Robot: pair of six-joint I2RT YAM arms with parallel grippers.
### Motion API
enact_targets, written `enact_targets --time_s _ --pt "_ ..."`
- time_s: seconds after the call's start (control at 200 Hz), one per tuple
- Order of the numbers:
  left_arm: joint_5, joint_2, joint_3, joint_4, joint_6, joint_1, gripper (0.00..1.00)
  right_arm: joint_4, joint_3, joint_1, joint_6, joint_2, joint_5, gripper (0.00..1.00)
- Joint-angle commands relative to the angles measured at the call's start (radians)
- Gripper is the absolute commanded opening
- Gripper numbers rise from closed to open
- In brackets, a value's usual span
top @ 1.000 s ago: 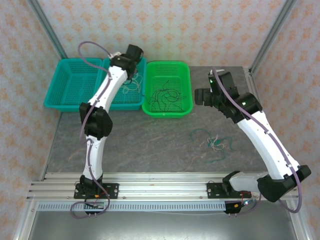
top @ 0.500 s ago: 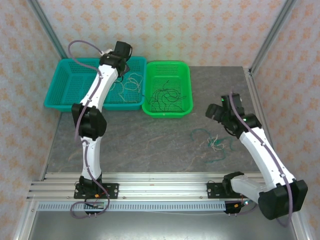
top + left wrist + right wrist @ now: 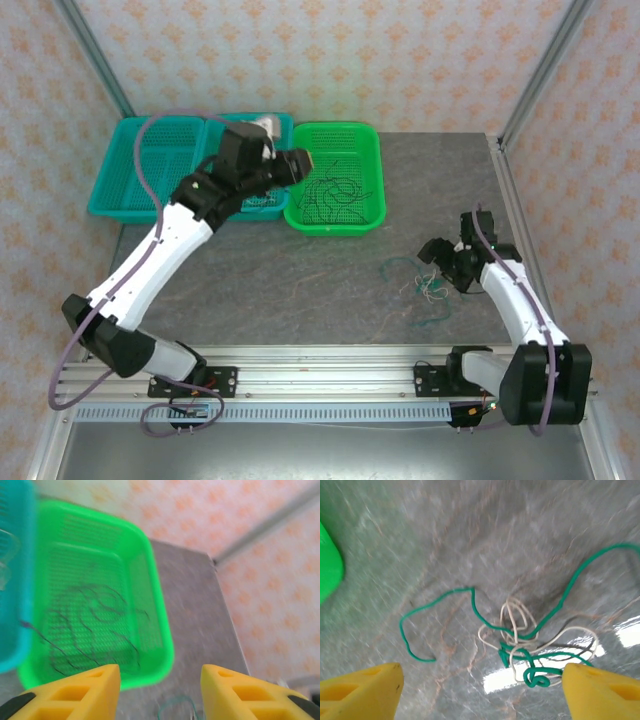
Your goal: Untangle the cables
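On the grey marbled desk, right of centre, lies a small tangle of thin green and cream-white cables, its loose green ends curling out to either side. The right jaws hover low over it, spread wide and holding nothing, and the knot sits between their yellow fingertips without touching them. At the far side of the desk stands a bright green plastic mesh basket with loose thin black wires scattered on its floor. A teal mesh basket stands just beside it on the left, with a few pale wires in it. The left jaws hang near where the two baskets meet, partly open and empty.
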Motion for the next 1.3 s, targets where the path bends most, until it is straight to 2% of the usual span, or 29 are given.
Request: enact_targets --time_s 0.0,0.085,0.145,0.255,0.36,0.47,0.616,0.816,1.011,1.171,1.296 --pt "0.097 -0.013 -0.124 0.105 0.102 -0.033 0.46 0.049 -0.023 0.015 -0.038 0.075 -0.084 0.69" --pt "0.117 -0.035 -0.194 0.140 0.102 -0.043 0.47 0.066 -0.020 0.033 -0.054 0.123 -0.033 0.50" --pt "0.124 -0.046 -0.227 0.152 0.113 -0.043 0.52 0.071 -0.011 0.042 -0.067 0.143 0.001 0.35" --pt "0.129 -0.059 -0.250 0.144 0.136 -0.043 0.75 0.044 0.030 0.074 -0.093 0.148 0.075 0.12" --pt "0.136 -0.070 -0.279 0.155 0.138 -0.045 0.91 0.013 0.061 0.113 -0.110 0.129 0.131 0.00" --pt "0.147 -0.081 -0.326 0.195 0.120 -0.045 0.99 0.030 0.067 0.172 -0.127 0.088 0.120 0.00" --pt "0.166 -0.074 -0.374 0.255 0.071 -0.052 1.00 0.074 0.102 0.310 -0.117 0.060 0.075 0.00" --pt "0.199 -0.052 -0.418 0.329 0.082 -0.100 1.00 0.191 0.147 0.318 -0.004 -0.011 -0.044 0.00" --pt "0.258 0.026 -0.464 0.487 0.131 -0.196 0.98 0.261 0.196 0.321 0.116 0.011 -0.179 0.00" --pt "0.258 0.163 -0.450 0.616 0.079 -0.245 0.87 0.315 0.185 0.333 0.204 -0.005 -0.221 0.00" --pt "0.206 0.219 -0.482 0.774 -0.031 -0.248 0.68 0.322 0.179 0.338 0.248 -0.019 -0.237 0.00"
